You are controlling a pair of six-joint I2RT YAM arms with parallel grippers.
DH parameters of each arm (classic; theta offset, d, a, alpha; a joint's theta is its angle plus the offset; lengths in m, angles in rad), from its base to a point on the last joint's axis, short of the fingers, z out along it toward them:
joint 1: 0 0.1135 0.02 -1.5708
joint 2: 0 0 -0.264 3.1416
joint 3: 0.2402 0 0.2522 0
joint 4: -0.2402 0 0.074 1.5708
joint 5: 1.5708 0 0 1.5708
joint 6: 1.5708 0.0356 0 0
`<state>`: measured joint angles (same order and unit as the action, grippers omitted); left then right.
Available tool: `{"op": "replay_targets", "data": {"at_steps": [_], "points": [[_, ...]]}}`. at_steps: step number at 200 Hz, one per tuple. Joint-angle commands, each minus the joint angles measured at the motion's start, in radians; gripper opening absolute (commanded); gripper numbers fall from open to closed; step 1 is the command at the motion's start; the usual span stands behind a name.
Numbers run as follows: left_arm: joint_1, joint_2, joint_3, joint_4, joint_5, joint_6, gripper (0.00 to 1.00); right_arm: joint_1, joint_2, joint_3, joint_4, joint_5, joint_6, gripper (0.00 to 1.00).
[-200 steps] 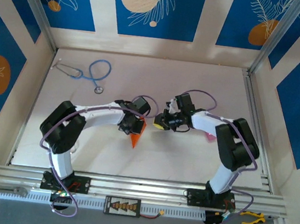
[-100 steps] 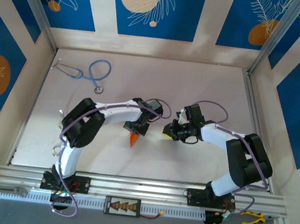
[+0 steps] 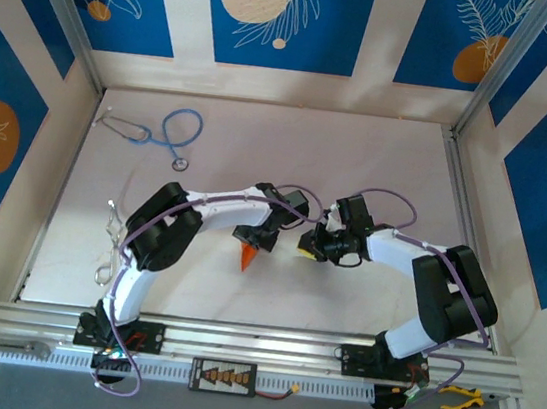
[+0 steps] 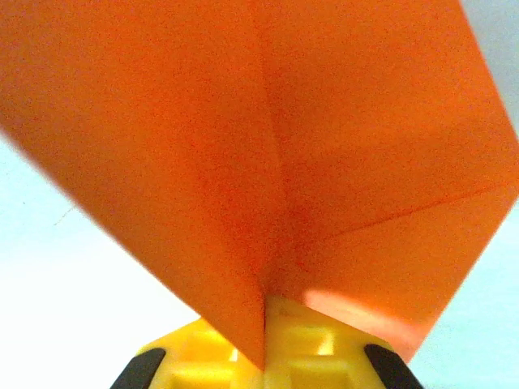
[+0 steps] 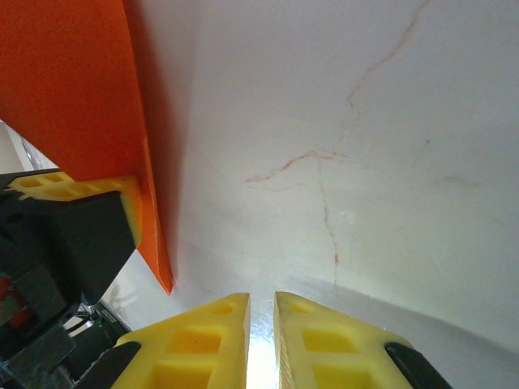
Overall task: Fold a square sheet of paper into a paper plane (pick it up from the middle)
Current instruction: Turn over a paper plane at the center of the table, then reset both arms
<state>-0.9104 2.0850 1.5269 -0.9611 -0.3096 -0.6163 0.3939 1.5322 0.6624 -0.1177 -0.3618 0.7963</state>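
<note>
Your counter (image 3: 379, 168) is a pale, matte board, boxed in by cream walls (image 3: 288, 15) with blue leaf-print panels. A blue stethoscope (image 3: 167, 133) lies far back on the left. Up close, the board shows thin reddish hairline marks.

Both arms reach inward and meet near the middle of the counter. The left arm (image 3: 208, 206) is bent at the elbow and stretches rightward. The right arm (image 3: 399, 249) folds back from its base and points left. Your left fingers (image 4: 312, 356) are clamped tight on the paper plane (image 3: 246, 256), which hangs point-down beneath them. From above, you can't quite tell whether its tip touches the counter. Your right fingers (image 5: 203, 348) sit just beside it, barely parted by a thin slit and holding nothing.

The plane is thin, bright orange paper, plain and smooth. It has one sharp centre fold and a slanting crease across the right flap. The finger pads are yellow ribbed plastic on black mounts.
</note>
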Motion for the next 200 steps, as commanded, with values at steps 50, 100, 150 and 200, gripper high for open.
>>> {"op": "replay_targets", "data": {"at_steps": [50, 100, 150, 200], "points": [[-0.022, 0.044, 0.112, -0.127, -0.091, -0.092, 0.00, -0.012, -0.021, -0.021, 0.002, 0.008, 0.011, 0.17], [-0.019, -0.026, 0.100, -0.076, -0.023, -0.109, 0.18, -0.021, -0.043, -0.008, -0.021, 0.003, -0.001, 0.17], [-0.010, -0.101, 0.075, -0.022, 0.035, -0.117, 0.27, -0.033, -0.084, -0.001, -0.068, 0.009, -0.027, 0.18], [-0.004, -0.210, 0.032, 0.011, 0.031, -0.099, 0.40, -0.058, -0.141, 0.009, -0.124, 0.042, -0.064, 0.19]]}}
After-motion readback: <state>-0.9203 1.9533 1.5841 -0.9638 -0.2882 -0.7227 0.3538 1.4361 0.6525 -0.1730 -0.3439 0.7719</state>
